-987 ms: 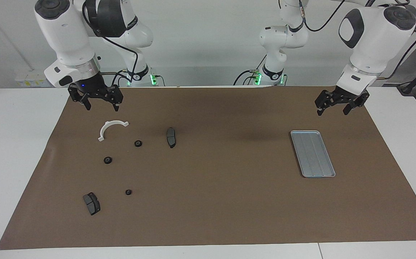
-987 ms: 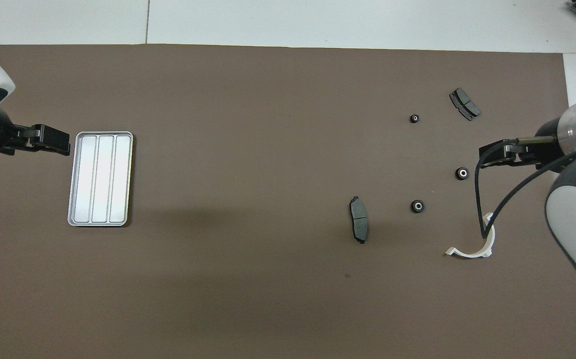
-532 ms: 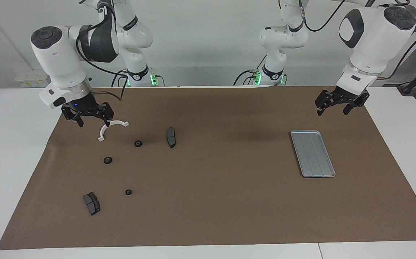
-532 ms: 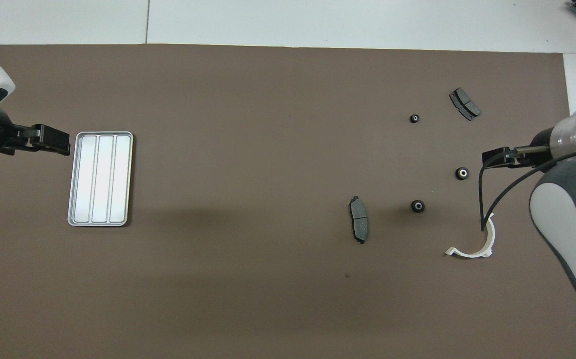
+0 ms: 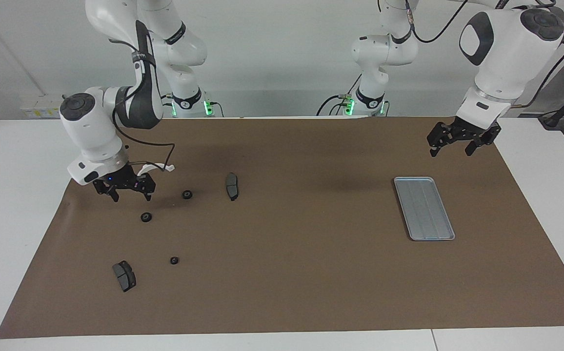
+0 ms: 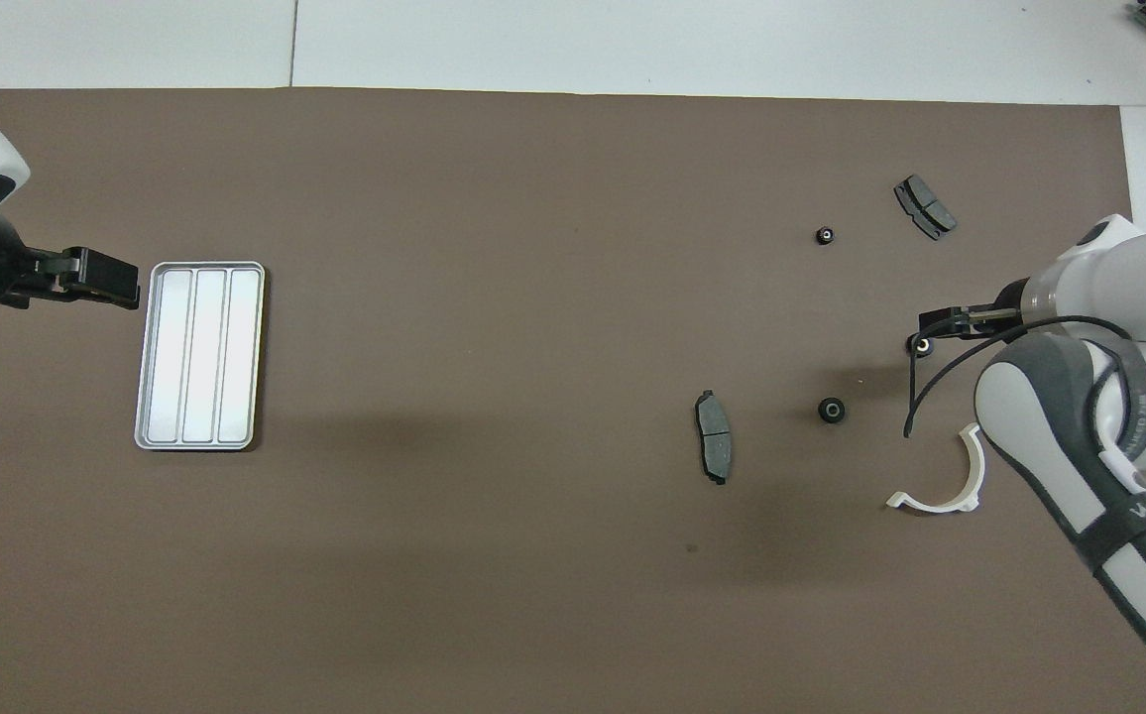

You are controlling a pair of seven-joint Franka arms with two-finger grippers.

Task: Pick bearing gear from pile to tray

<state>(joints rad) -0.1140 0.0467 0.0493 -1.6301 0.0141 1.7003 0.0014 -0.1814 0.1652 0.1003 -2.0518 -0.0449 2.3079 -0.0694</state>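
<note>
In the facing view, the right pincer [image 5: 128,196] hangs low with its fingers spread and empty, over the brown mat just beside the black ring [image 5: 146,217], which lies slightly farther from the robots. Two more rings [image 5: 187,194] [image 5: 174,260] lie near. The tray [image 5: 424,208] sits toward the left arm's end of the worktop. The left pincer [image 5: 450,150] waits, spread and empty, above the mat near the tray.

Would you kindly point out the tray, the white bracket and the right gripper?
tray [image 6: 199,357]: overhead view, its middle groove.
white bracket [image 6: 938,502]: overhead view, its curved band.
right gripper [image 5: 129,195]: facing view, between its fingertips.
</note>
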